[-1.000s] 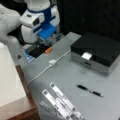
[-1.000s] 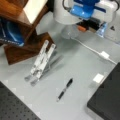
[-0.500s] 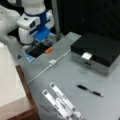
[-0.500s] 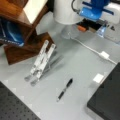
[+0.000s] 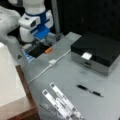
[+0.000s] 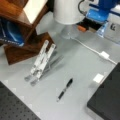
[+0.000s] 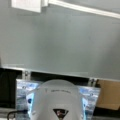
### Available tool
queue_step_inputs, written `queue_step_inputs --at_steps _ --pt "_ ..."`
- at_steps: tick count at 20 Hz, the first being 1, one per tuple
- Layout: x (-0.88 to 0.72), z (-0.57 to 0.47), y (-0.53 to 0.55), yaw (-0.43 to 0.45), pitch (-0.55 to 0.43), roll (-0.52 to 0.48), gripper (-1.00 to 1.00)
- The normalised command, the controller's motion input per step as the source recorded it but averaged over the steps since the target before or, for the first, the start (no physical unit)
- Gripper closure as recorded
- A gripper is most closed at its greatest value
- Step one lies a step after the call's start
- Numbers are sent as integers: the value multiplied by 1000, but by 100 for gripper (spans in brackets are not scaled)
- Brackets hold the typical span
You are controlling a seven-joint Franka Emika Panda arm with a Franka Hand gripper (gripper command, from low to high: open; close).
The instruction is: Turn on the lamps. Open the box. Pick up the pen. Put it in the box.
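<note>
Box [image 5: 96, 51] closed mid-right, pen [image 5: 89, 90] loose below it. Gripper [image 5: 41, 37] upper left near the orange piece, likely for lamps; jaw state unclear.

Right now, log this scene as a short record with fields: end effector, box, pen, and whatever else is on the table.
end effector: end effector raised by the table's edge near the orange piece, at a front view's upper left
holding: nothing visible
box: box lid closed, white latch at its front
pen: pen lying on the grey table, apart from the box, in both front views
other: white cable; two long white bars
</note>
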Motion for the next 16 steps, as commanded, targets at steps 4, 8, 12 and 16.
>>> queue_step_inputs --at_steps 4,8,12,16 --pt "-54 -233 62 -92 -81 162 -100" --pt "-56 -196 70 -105 -80 135 -100" --pt "-72 -160 121 -124 -92 98 -100" --pt "-62 -195 186 -161 -129 60 -100"
